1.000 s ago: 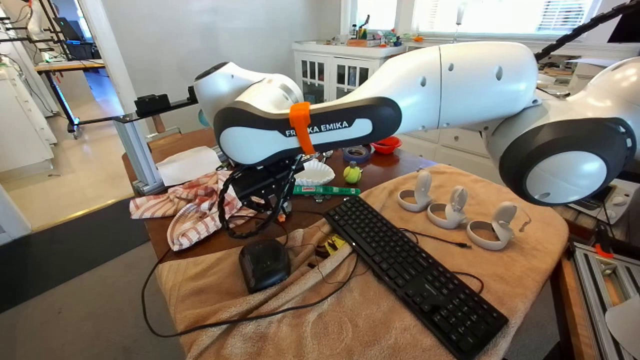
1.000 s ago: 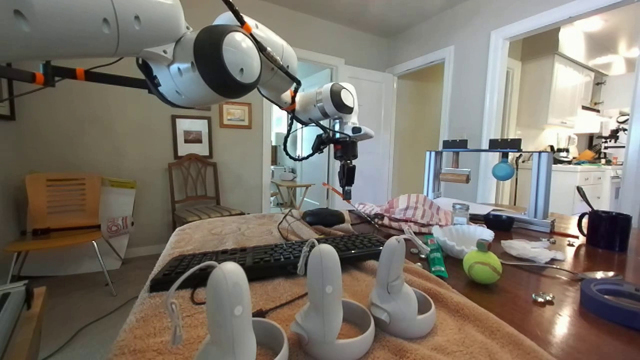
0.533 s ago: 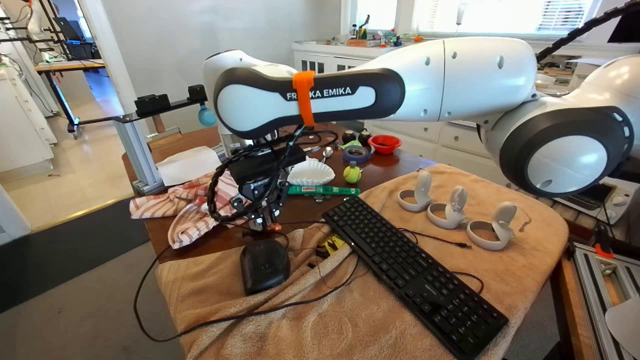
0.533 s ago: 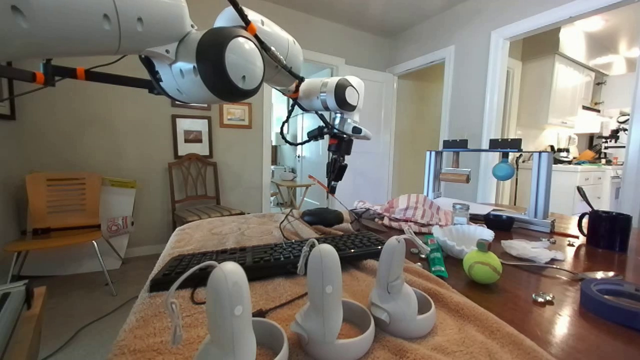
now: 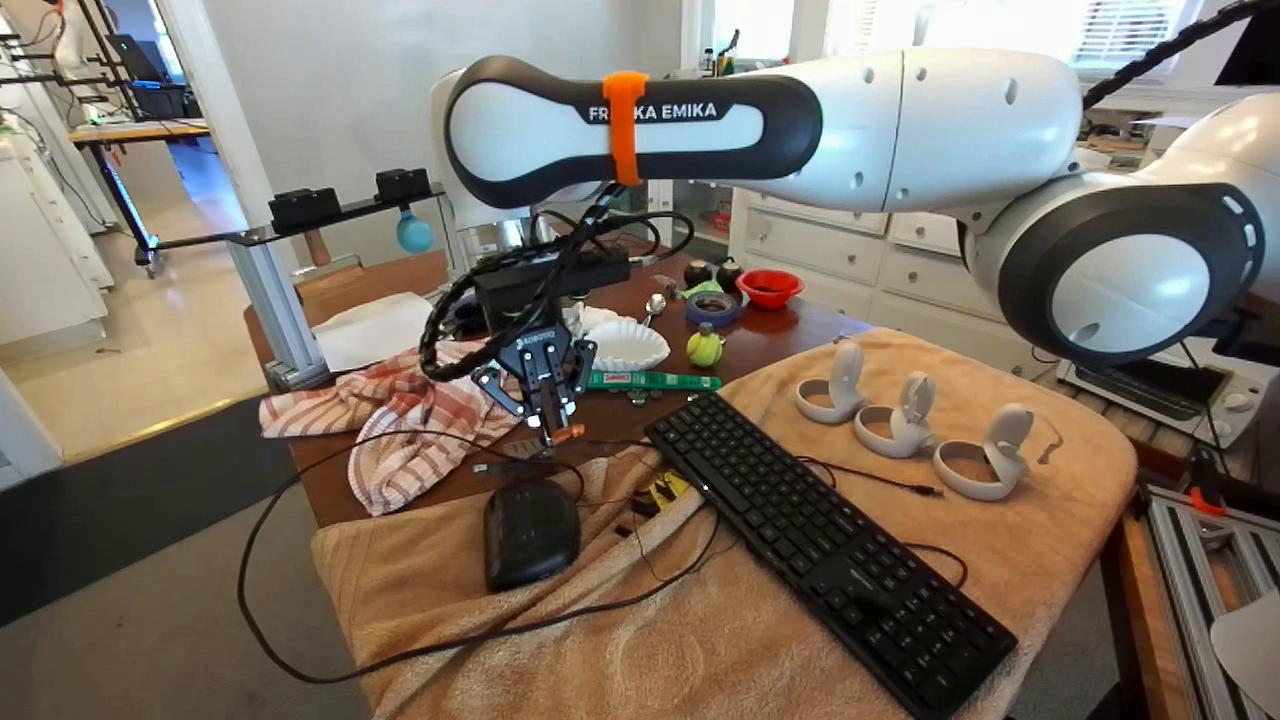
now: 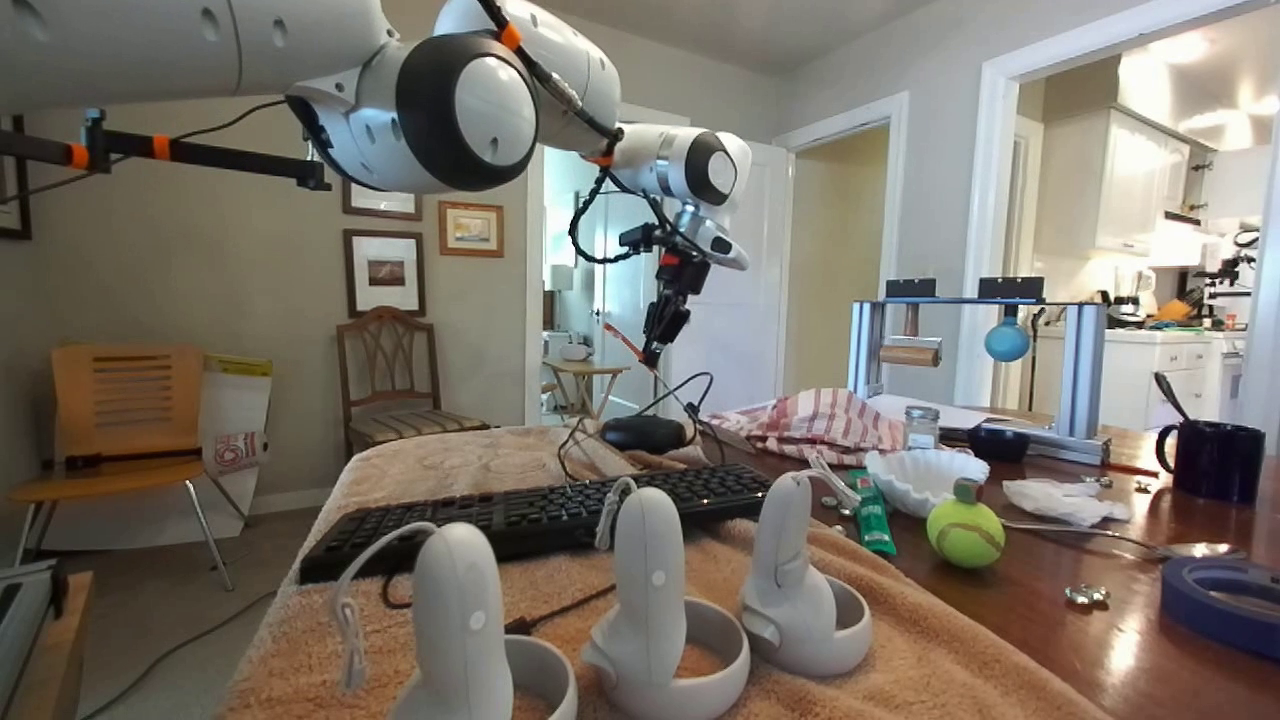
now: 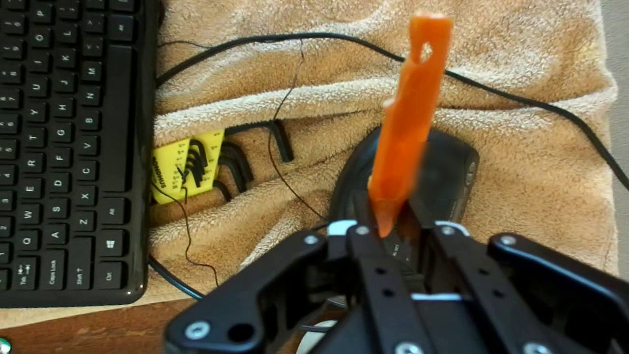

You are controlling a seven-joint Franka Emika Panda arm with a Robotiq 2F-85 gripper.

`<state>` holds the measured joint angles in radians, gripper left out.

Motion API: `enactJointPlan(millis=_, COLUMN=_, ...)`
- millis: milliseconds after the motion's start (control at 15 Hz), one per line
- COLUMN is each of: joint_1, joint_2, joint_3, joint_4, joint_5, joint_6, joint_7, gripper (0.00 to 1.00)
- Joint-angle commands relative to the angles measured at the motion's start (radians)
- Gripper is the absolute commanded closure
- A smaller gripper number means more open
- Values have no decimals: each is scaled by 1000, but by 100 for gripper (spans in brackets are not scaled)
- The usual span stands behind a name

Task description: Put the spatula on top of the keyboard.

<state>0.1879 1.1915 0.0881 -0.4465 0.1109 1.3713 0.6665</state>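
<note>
The spatula has an orange handle point(image 7: 410, 113), which also shows in both exterior views point(image 5: 567, 433) point(image 6: 625, 342). My gripper point(image 7: 393, 211) is shut on this handle and holds it tilted in the air, with a thin shaft running down from the fingers. The far end of the spatula is hard to make out. The black keyboard point(image 5: 830, 550) lies on the tan towel, with nothing on its keys. It fills the left of the wrist view point(image 7: 64, 147). My gripper point(image 5: 548, 432) is above the table beyond the mouse, to the side of the keyboard's far end.
A black mouse point(image 5: 530, 535) lies on the towel point(image 5: 650, 640) below the gripper. A loose black cable point(image 6: 690, 382) loops up near the spatula. A yellow hex key set point(image 7: 184, 167) sits beside the keyboard. White controllers point(image 5: 900, 425) stand on its other side. A striped cloth point(image 5: 400, 430) lies nearby.
My gripper has risen and tilted, carrying the spatula upward and a little toward the mouse. The arm's elbow is higher. A black cable now loops up under the spatula and its free curve has shifted.
</note>
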Motion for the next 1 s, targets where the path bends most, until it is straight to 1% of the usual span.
enactJointPlan(millis=0, joint_1=-26, joint_2=-37, joint_3=12, joint_4=-39, joint_5=48, joint_6=-67, joint_7=17, gripper=95)
enactJointPlan(millis=267, joint_1=-53, joint_2=-43, joint_3=22, joint_4=-52, joint_5=79, joint_6=-160, joint_7=0, gripper=95)
enactJointPlan(millis=400, joint_1=-61, joint_2=-23, joint_3=26, joint_4=-17, joint_5=91, joint_6=-194, joint_7=-10, gripper=95)
enactJointPlan(millis=733, joint_1=-54, joint_2=-46, joint_3=25, joint_4=-14, joint_5=93, joint_6=-204, joint_7=-28, gripper=95)
enactJointPlan(millis=933, joint_1=-36, joint_2=-79, joint_3=25, joint_4=-29, joint_5=93, joint_6=-214, joint_7=6, gripper=95)
